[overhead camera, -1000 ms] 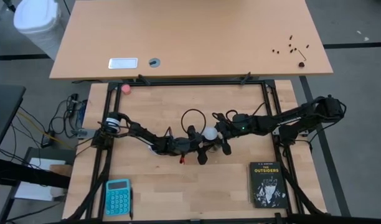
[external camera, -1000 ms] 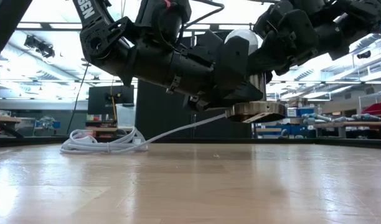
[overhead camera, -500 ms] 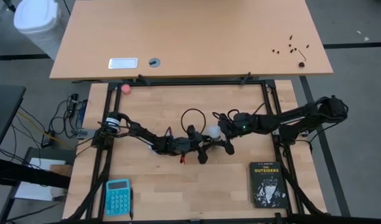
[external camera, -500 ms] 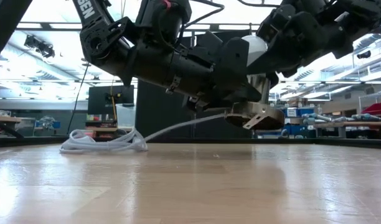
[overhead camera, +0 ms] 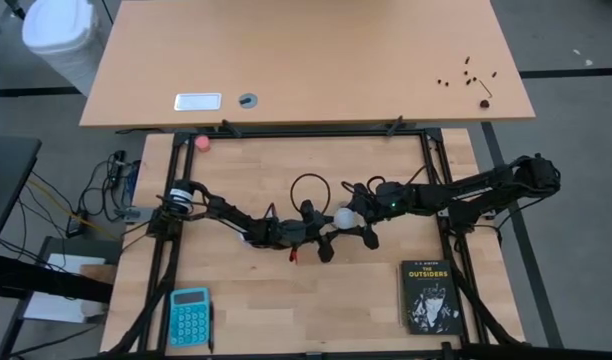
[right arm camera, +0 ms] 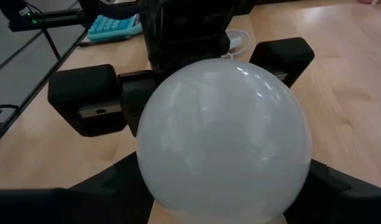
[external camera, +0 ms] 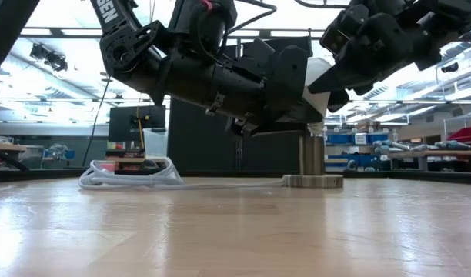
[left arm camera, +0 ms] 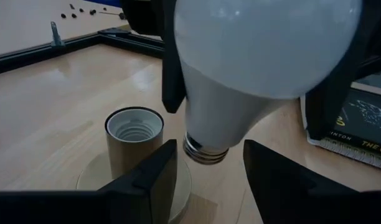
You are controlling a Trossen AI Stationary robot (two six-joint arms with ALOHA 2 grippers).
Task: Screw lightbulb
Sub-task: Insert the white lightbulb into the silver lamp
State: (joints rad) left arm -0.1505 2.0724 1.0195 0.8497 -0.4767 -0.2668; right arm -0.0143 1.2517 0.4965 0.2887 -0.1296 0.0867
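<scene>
The white lightbulb (overhead camera: 343, 215) hangs tilted in the air mid-table, with its grey screw base (left arm camera: 206, 152) bare and pointing down. The brass socket (external camera: 312, 158) stands upright on its round disc (external camera: 312, 181) on the table, just under the bulb. My left gripper (left arm camera: 209, 149) reaches in from the left and is part open near the bulb's narrow end. My right gripper (right arm camera: 231, 180) comes from the right and is open. Its fingers (left arm camera: 170, 62) stand on either side of the globe (right arm camera: 225, 143). My left gripper has a gap between each of its two fingertips and the bulb's screw base. The fingers come nearly level from the table's left. The bulb is lifted clear and tilted, base down, above the socket's mouth. My right gripper's fingers flank the globe; I cannot tell whether they touch it.
The socket's white cord (external camera: 128, 175) lies coiled on the table to the left. A black cable loop (overhead camera: 308, 190) lies behind the grippers. A black book (overhead camera: 429, 296) sits near right, a teal calculator (overhead camera: 190, 316) near left, and a pink ball (overhead camera: 202, 142) far left.
My right gripper has opened around the globe. The socket hung lifted under the grippers, then tipped and dropped, and it now stands upright on the table. Its cord has sunk flat onto the table. The bulb has stayed in the air.
</scene>
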